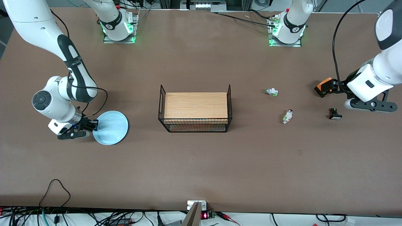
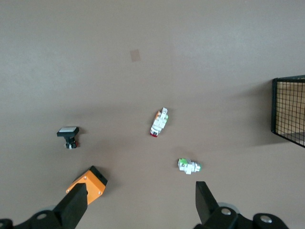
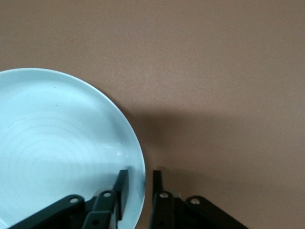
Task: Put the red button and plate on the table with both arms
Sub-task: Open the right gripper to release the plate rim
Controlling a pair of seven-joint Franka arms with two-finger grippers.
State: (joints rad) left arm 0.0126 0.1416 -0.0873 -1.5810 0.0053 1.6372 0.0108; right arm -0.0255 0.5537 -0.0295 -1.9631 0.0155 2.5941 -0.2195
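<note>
We see the plate (image 1: 111, 127) lying flat on the table (image 1: 201, 163) toward the right arm's end, well apart from the wire rack (image 1: 195, 109) that stands at the middle of the worktop. The right gripper (image 1: 93, 125) sits at the plate's rim; in the right wrist view its two fingers (image 3: 122, 183) straddle that rim, one over the dish and one outside it, with a small gap on either side of the edge, so they look slightly apart rather than clamped.

The red button (image 1: 287, 116) lies on its side on the bare worktop toward the left arm's end, between the rack and that end's edge. A similar small switch with a green head (image 1: 271, 92) lies farther from the front camera, and a black switch with a white face (image 1: 334, 114) lies nearer the left arm's end. The left gripper (image 1: 326, 88) hovers over that end, its black fingers (image 2: 88, 183) spread wide and holding nothing.
</note>
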